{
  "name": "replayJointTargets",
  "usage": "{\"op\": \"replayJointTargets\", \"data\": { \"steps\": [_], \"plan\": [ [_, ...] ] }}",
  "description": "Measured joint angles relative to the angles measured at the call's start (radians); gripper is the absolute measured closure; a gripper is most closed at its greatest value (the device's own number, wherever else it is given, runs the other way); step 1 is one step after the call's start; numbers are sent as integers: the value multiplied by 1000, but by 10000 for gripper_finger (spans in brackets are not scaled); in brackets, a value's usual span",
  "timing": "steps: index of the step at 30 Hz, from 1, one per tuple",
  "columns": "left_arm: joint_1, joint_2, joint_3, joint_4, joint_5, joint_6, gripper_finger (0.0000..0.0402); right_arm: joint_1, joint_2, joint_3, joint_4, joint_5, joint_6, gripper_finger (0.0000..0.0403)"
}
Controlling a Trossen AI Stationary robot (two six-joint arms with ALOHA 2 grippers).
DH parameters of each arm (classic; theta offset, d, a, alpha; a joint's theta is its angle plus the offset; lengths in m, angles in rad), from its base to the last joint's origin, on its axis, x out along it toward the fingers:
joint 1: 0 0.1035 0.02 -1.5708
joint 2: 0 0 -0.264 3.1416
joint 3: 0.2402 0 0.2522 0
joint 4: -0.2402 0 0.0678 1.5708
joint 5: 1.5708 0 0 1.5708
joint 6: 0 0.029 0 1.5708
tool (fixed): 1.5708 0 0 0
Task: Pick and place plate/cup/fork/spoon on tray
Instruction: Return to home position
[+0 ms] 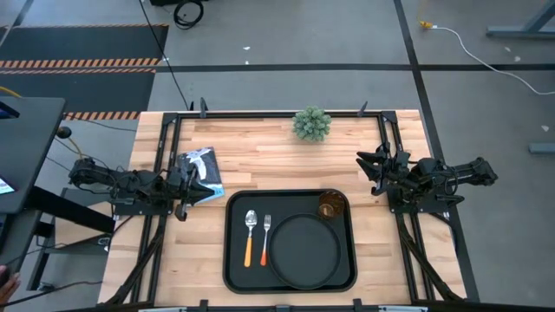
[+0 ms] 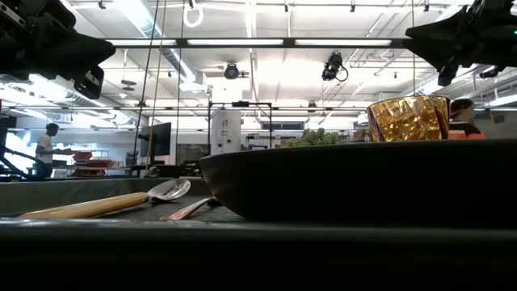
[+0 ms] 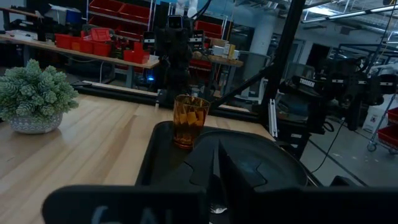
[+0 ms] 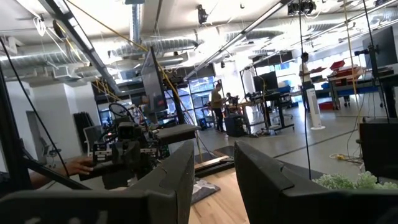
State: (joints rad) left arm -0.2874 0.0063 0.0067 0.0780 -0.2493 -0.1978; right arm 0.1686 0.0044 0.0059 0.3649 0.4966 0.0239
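Tray [image 1: 232, 260] sitting at the table's near edge, carrying plate [image 1: 303, 250], cup [image 1: 329, 206] in its far right corner, spoon [image 1: 250, 237] and fork [image 1: 265, 237] side by side. Left gripper [image 1: 198, 180] clenched, right gripper [image 1: 368, 169] released; both hovering clear beside the tray's far corners.

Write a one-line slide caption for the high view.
Plate, cup, fork and spoon on the tray.
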Motion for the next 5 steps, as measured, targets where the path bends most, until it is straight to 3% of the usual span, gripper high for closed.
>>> {"op": "replayJointTargets", "data": {
  "steps": [5],
  "plan": [
    [0,0,0,0,0,0,368,0,0,0,0,0,0,282]
  ]
}}
